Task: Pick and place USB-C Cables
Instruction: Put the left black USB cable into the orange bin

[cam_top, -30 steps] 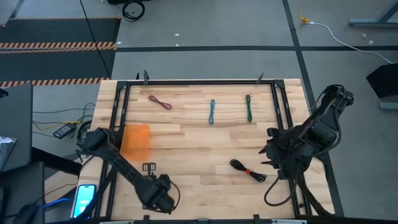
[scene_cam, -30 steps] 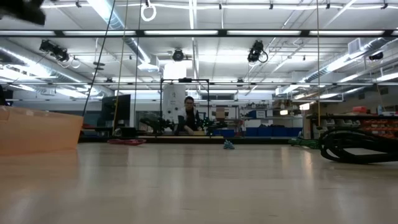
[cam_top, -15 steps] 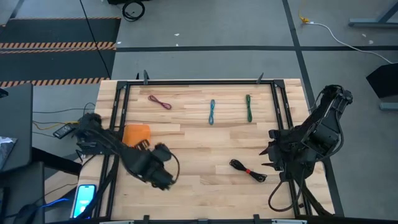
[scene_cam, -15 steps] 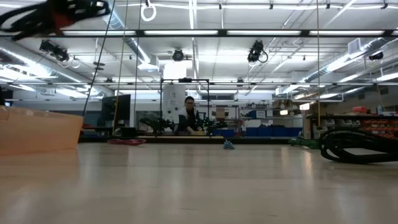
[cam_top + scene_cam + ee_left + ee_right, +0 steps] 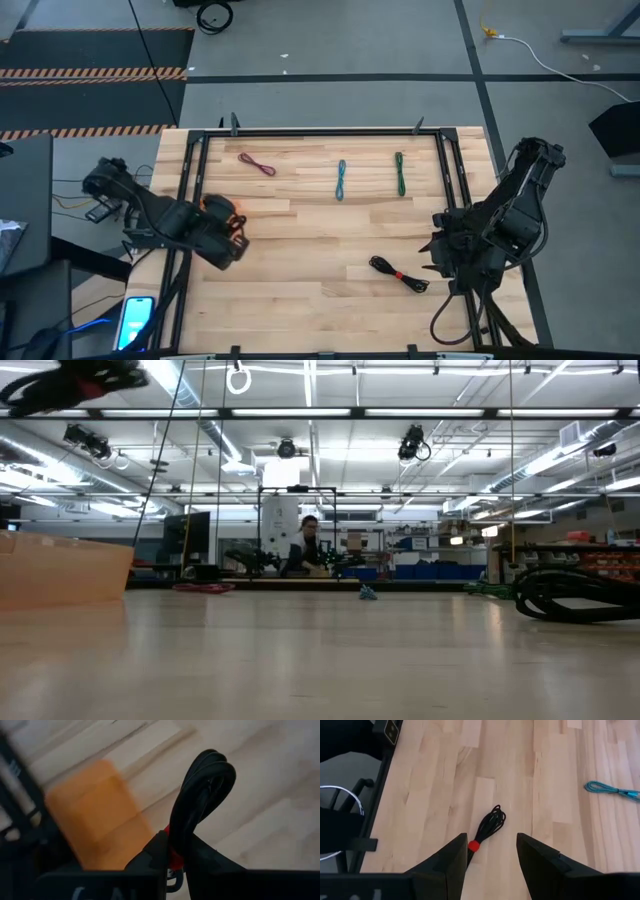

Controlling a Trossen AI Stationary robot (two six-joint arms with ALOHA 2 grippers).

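Left gripper (image 5: 172, 865) clamps one black coil (image 5: 200, 805) over the orange bin (image 5: 215, 212) — undelivered. Right gripper (image 5: 490, 852) gapes, empty, above the second coil (image 5: 487, 827); three cables beyond the bin remain.

Centre of tabletop (image 5: 320, 250) is bare wood, open passage. Far edge: maroon cable (image 5: 257, 164), teal cable (image 5: 341, 179), green cable (image 5: 399, 173) lie in a row, well apart, gaps between them passable. My left tool (image 5: 228, 238), clamped on a black coil (image 5: 202, 795), crowds the orange box (image 5: 218, 208). Second black coil (image 5: 399, 274) lies just ahead of my right tool (image 5: 490, 855), jaws spread.
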